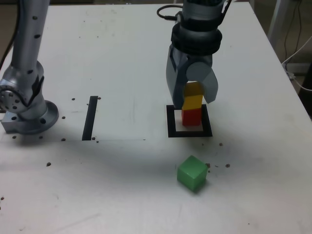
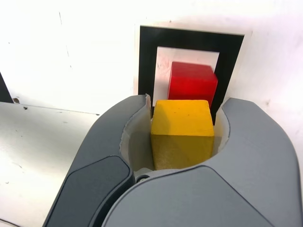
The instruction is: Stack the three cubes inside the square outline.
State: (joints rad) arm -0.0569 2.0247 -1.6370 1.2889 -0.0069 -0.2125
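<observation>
Gripping a matte yellow cube (image 2: 182, 130) between its grey jaws, the robot's gripper (image 1: 193, 100) hangs over the square outline of thick black tape (image 1: 170, 122) on the white table (image 1: 122, 73). Directly below the held block, a matte red cube (image 1: 191, 117) sits inside the outline's pale centre; the yellow one appears just above or barely touching it. Good placement likely means squaring edges over the red cube, lowering gently, then opening. A matte green cube (image 1: 191, 173) waits nearer the camera, well apart from the tool.

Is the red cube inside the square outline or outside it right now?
Inside. The red cube sits on the pale centre of the square outline, black tape visible around it in both views.
</observation>
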